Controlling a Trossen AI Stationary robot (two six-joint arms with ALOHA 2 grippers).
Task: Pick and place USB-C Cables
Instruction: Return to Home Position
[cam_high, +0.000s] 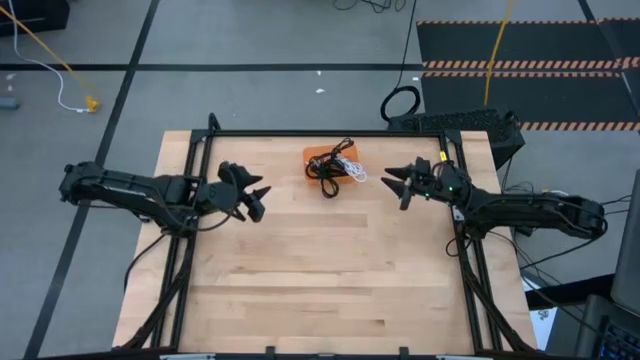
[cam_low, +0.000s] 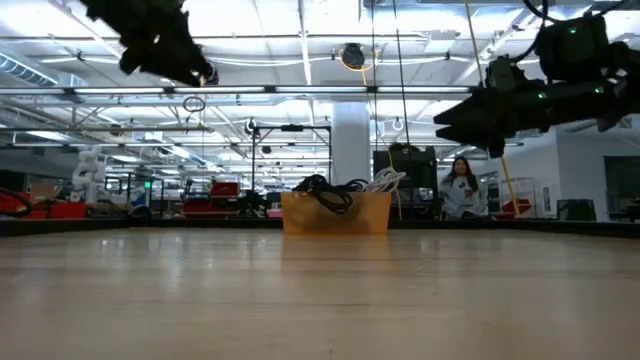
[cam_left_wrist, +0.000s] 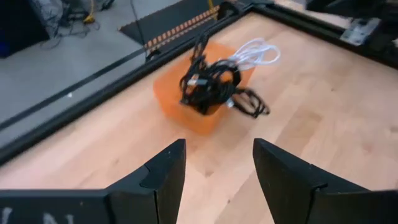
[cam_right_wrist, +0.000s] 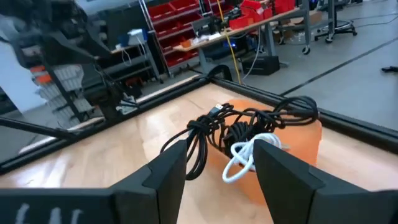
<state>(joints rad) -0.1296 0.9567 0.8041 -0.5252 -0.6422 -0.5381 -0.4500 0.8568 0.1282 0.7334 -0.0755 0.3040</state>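
Observation:
A tangle of black USB-C cables (cam_high: 327, 168) and one white cable (cam_high: 356, 172) lies on an orange container (cam_high: 318, 157) near the table's far edge; part of the black tangle hangs over its near side onto the wood. The low view shows the cables (cam_low: 330, 190) heaped on top of the container (cam_low: 336, 213). My left gripper (cam_high: 262, 198) hovers open to the left of the pile, raised above the table (cam_low: 200, 72). My right gripper (cam_high: 390, 180) hovers open to its right, also raised (cam_low: 440, 118). Both wrist views face the pile (cam_left_wrist: 211, 84) (cam_right_wrist: 242, 130).
Bare wood spreads across the table's near half (cam_high: 330, 280). A black metal frame (cam_high: 300, 133) runs along the table's edges. Off the table lie a thick black cable loop (cam_high: 400, 103) and a yellow cord (cam_high: 45, 45) on the floor. A person (cam_low: 462, 188) sits far behind.

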